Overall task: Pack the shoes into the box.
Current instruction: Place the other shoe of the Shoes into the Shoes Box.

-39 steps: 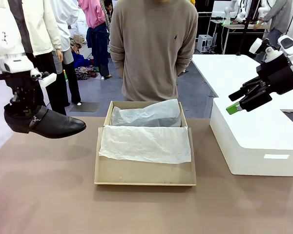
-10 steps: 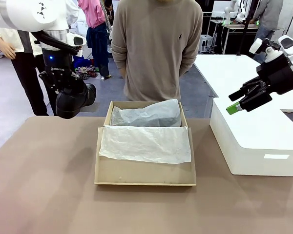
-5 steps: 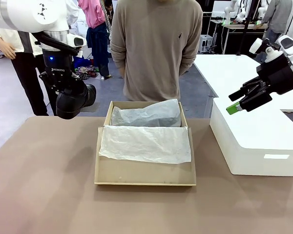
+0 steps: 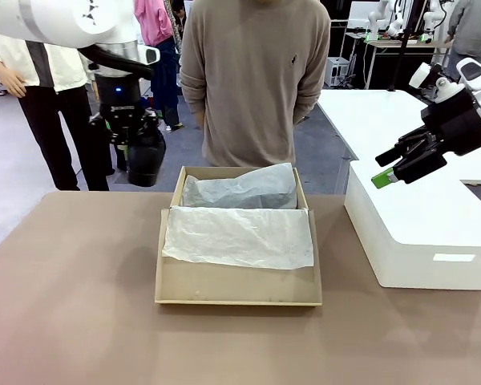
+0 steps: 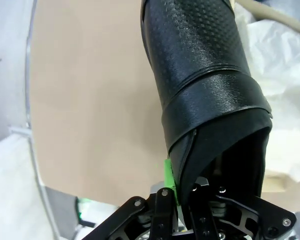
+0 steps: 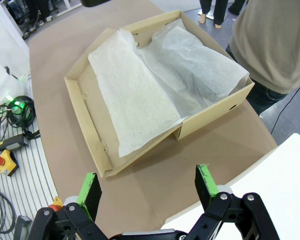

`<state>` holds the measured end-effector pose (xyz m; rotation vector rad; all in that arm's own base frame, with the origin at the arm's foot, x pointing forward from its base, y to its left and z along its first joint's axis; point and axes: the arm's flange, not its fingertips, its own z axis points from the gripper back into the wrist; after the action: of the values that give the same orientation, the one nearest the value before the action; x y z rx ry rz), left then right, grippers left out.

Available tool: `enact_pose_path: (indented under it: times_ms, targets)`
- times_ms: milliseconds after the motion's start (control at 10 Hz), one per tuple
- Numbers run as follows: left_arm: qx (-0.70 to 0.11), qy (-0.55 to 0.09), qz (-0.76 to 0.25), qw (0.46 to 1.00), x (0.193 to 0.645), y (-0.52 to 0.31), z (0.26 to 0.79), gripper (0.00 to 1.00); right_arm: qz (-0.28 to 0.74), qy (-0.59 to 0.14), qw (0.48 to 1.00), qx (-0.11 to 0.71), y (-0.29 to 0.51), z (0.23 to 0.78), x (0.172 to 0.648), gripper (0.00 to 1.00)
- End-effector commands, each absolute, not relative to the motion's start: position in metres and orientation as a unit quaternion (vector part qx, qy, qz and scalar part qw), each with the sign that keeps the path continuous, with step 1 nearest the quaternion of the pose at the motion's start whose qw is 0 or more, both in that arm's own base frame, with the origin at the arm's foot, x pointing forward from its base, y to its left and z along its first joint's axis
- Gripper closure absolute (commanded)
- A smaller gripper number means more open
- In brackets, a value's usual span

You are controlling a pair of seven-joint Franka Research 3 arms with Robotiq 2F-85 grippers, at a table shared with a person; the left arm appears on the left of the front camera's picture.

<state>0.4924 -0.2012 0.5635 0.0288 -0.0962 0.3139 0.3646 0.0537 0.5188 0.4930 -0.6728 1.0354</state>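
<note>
1. Shoebox (image 4: 237, 286) of tan cardboard sits mid-table in the front view, with its lid flap lying flat toward the robot and white tissue paper (image 4: 239, 237) spread over flap and tray. The left arm hangs a black shoe (image 4: 147, 156) in the air just off the box's far left corner, clear of the table (image 4: 72, 305). The right gripper (image 4: 386, 167) hovers over a white plastic box (image 4: 421, 233), its fingers apart and empty. A person (image 4: 252, 80) stands at the far side.
2. From the left wrist, the left gripper (image 5: 180, 187) is clamped tight on the edge of the shoe's opening, one green pad (image 5: 167, 174) outside the leather. The textured leather upper runs up the picture, with the tissue to its right.
3. From the right wrist, the right gripper's two green-tipped fingers (image 6: 206, 182) stand wide apart with nothing between them. The shoebox lies beyond them on the brown table, and no shoe is inside it.
</note>
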Motion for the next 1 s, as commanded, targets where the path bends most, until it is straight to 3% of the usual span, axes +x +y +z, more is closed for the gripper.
enact_pose_path:
  times_ms: [0,300,900]
  targets:
    - [0.018,-0.074,0.236,0.969,0.495,-0.232,0.567,1.0,0.486,-0.327,0.774,0.24,0.055,0.517,0.367,0.0]
    - [-0.017,-0.065,0.3,0.952,0.495,-0.252,0.566,1.0,0.486,-0.327,0.774,0.24,0.055,0.517,0.367,0.0]
    - [-0.01,-0.062,0.276,0.959,0.492,-0.251,0.56,1.0,0.486,-0.327,0.774,0.24,0.055,0.517,0.367,0.0]
